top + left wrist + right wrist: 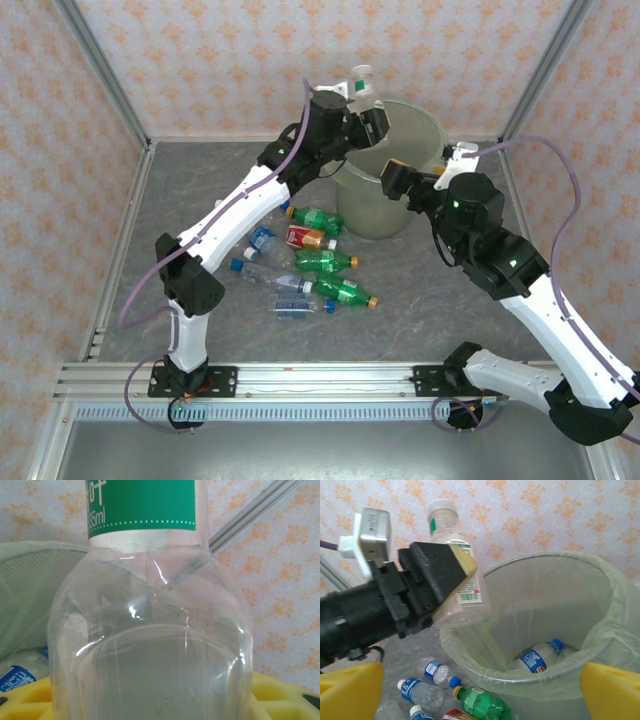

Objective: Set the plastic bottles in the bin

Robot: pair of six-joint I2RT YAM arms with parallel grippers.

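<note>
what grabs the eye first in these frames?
The left gripper, shut on a clear green-labelled bottle, holds it up above the left rim of the pale green bin. On the table in front of the bin lies a cluster of crushed bottles, green and clear. The right gripper hangs open at the bin's near side.

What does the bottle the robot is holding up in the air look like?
The bottle is clear, thin plastic with a white cap and a green-and-white label, and it looks empty. It stands nearly upright, cap up, leaning a little. The left gripper clamps its body between yellow-padded fingers, holding it in the air just over the rim of the bin. Nothing else touches it.
</note>
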